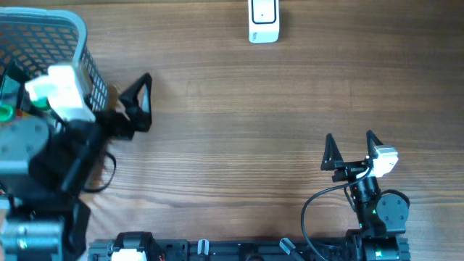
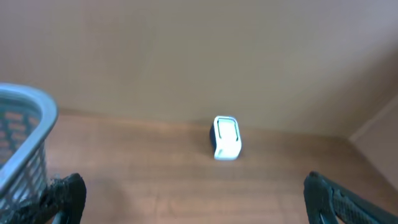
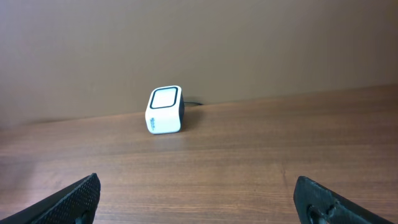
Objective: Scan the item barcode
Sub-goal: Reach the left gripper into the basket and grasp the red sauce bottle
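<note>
Overhead — end effectors (image 1: 147, 103) (image 1: 350, 138) agape, empty

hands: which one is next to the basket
The left hand, open right beside the grey mesh basket; the right hand is far from it.

In the overhead view the basket (image 1: 69, 32) runs off the left edge. The left arm (image 1: 51, 145) covers most of its inside, and a green bit (image 1: 6, 112) shows there, too little to name. The scanner (image 1: 263, 25) is clipped by the top edge. The left wrist view is soft throughout. There the fingers (image 2: 67, 199) of the left hand (image 2: 193, 186) are cut by the bottom edge. The right hand (image 3: 196, 183) has its fingers (image 3: 78, 198) cut off likewise.
</note>
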You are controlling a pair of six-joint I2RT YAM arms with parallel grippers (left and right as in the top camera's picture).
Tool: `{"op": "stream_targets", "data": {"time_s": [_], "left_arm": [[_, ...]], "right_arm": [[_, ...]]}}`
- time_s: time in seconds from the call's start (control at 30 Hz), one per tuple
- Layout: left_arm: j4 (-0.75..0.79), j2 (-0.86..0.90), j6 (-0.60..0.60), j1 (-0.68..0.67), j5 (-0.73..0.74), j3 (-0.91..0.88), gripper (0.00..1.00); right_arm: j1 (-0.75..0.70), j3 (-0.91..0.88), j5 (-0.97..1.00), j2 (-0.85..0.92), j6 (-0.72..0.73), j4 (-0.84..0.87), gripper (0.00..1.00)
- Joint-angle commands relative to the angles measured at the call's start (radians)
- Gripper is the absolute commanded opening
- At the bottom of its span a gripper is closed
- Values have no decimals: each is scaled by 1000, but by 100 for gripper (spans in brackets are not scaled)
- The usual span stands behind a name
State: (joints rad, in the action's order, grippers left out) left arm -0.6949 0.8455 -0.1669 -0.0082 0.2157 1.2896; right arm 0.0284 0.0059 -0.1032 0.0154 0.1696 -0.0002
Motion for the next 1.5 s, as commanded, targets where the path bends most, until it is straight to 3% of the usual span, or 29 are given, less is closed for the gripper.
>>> {"op": "stream_targets", "data": {"time_s": [0.0,0.17,0.23,0.33,0.43,0.57,0.77,0.87,1.47], "left_arm": [[-38,95,-13,-1,-26,57,100],[41,141,2,0,-18,57,100],[71,144,-19,0,-111,60,100],[39,167,-150,12,-419,95,100],[-23,211,-190,74,-549,147,100],[-113,308,-266,246,-496,243,100],[-218,473,-504,553,-348,316,100],[-215,534,-512,640,-256,316,100],[-208,910,-530,775,-243,315,100]], "right_arm": [[5,0,14,-5,-13,4,100],[5,0,14,-5,-12,4,100],[5,-1,14,-5,-12,4,100],[5,-1,14,-5,-12,4,100],[5,-1,14,-5,-12,4,100],[5,-1,14,-5,-12,4,100],[5,-1,14,-5,-12,4,100],[5,-1,14,-5,-12,4,100],[5,-1,14,-5,-12,4,100]]}}
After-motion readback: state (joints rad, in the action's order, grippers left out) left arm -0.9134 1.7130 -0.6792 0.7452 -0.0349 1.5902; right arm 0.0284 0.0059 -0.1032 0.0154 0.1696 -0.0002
